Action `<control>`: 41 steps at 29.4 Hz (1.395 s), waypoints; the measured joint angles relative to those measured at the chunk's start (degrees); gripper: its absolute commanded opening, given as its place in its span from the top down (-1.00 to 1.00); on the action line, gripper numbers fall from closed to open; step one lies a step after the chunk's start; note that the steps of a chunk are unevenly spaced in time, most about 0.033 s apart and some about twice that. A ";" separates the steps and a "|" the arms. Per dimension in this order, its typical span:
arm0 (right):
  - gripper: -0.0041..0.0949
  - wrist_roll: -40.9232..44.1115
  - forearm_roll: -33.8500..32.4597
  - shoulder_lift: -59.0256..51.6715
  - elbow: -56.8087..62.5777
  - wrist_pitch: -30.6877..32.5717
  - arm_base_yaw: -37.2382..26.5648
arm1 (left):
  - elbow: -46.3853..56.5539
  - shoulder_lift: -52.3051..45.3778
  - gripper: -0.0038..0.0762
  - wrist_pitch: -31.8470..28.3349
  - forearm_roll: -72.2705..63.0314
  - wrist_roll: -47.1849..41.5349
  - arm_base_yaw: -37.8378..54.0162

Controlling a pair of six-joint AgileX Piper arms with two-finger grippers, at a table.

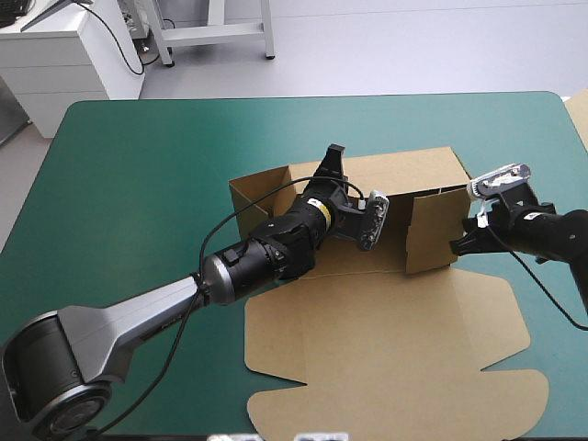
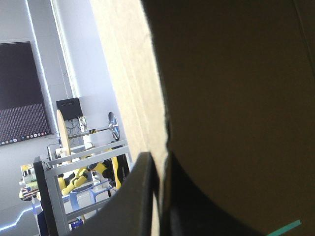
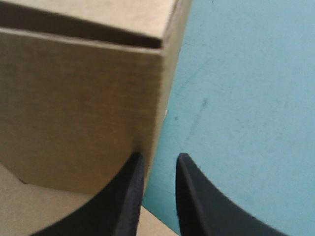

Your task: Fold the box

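Observation:
The brown box point(image 1: 432, 230) stands mid-table with its walls raised, and its lid point(image 1: 386, 349) lies flat toward the near edge. My left gripper point(image 1: 333, 158) reaches over the tray to the far wall. In the left wrist view that gripper point(image 2: 160, 164) is shut on the box point(image 2: 128, 73), the board's edge pinched between the black fingers. My right gripper point(image 1: 457, 246) is at the near corner of the right wall. In the right wrist view it point(image 3: 158, 158) stands narrowly open, one fingertip point(image 3: 135, 164) against the box wall point(image 3: 78, 108), the other over the teal-green cover point(image 3: 246, 98).
Bare teal-green cover point(image 1: 138, 184) stretches left of the box and beyond its far wall. A corner of more pale board point(image 1: 579, 115) shows at the table's right edge. The left arm reaches above the tray's floor.

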 measured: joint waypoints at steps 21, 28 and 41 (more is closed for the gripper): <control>0.10 -13.59 8.57 2.21 0.00 -1.14 0.05 | 0.05 0.14 0.92 0.00 1.95 -3.11 0.00; 0.12 -15.82 9.66 3.84 0.00 -1.25 0.05 | 0.68 -0.04 0.92 0.00 8.90 -10.01 -0.31; 0.12 -18.63 18.00 6.68 0.00 -1.95 0.05 | 1.13 -1.14 0.92 1.06 14.78 -19.02 -0.37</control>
